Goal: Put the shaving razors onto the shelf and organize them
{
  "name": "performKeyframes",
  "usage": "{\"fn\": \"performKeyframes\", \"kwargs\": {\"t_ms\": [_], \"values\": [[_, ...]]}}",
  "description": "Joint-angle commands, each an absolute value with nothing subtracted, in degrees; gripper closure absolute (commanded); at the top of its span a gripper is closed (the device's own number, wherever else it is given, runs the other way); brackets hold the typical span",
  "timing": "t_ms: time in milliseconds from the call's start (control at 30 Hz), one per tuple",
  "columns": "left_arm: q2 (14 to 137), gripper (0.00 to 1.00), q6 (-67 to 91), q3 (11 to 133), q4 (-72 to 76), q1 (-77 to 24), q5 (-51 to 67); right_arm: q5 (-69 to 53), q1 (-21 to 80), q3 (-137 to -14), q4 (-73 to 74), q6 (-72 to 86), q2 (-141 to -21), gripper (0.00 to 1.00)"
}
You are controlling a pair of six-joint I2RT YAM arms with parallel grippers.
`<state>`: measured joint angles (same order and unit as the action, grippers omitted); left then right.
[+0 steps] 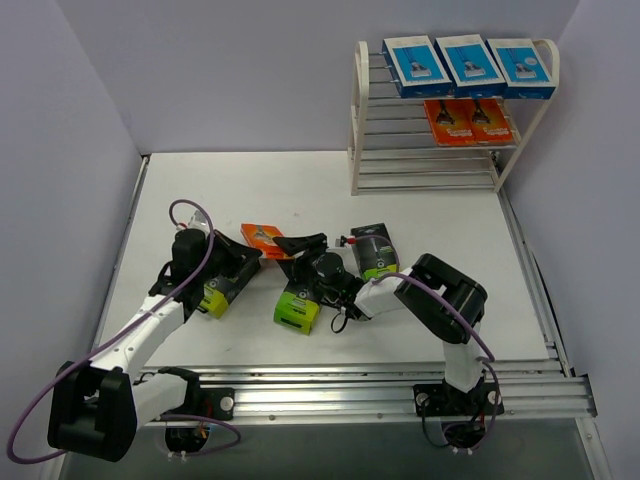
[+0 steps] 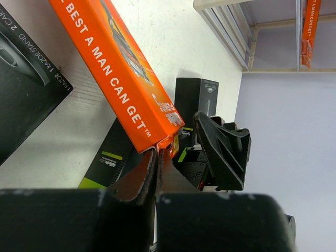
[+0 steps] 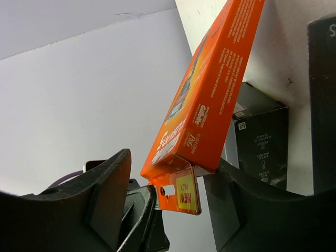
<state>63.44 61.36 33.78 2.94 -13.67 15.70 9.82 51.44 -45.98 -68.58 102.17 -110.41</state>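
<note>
An orange razor pack (image 1: 265, 238) is tilted above the table's middle. My left gripper (image 2: 159, 152) is shut on its hang tab, also seen in the top view (image 1: 255, 258). My right gripper (image 3: 176, 176) is open, its jaws standing either side of the same pack's (image 3: 215, 94) tab end; it also shows in the top view (image 1: 298, 247). Three black-and-green packs (image 1: 298, 305) (image 1: 222, 288) (image 1: 375, 252) lie on the table. The shelf (image 1: 362, 120) stands at the far right with three blue packs (image 1: 470, 62) on the top tier and two orange packs (image 1: 468, 120) below.
The shelf's lower tiers of metal rods (image 1: 425, 170) hold nothing. Grey walls close in the table at left, back and right. A metal rail (image 1: 380, 385) runs along the near edge by the arm bases.
</note>
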Motion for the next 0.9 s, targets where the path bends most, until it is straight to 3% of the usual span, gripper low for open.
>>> {"fn": "performKeyframes", "kwargs": {"t_ms": [0,567,800,867], "values": [[62.8,0.98,60.7,33.1,5.2,-14.2,17.1,12.0,51.6,-49.0,-72.2,102.7,-110.4,0.49],[59.9,0.98,59.5,30.5,3.4,-16.3,18.0,9.8,51.5,-48.3,-74.4,102.6,-112.4,0.63],[60.1,0.98,58.4,29.5,2.8,-16.4,18.1,8.7,51.2,-48.7,-75.6,101.4,-112.3,0.81],[60.2,0.93,58.1,29.9,2.2,-16.4,18.1,8.2,51.0,-48.7,-75.7,101.2,-112.1,0.84]]}}
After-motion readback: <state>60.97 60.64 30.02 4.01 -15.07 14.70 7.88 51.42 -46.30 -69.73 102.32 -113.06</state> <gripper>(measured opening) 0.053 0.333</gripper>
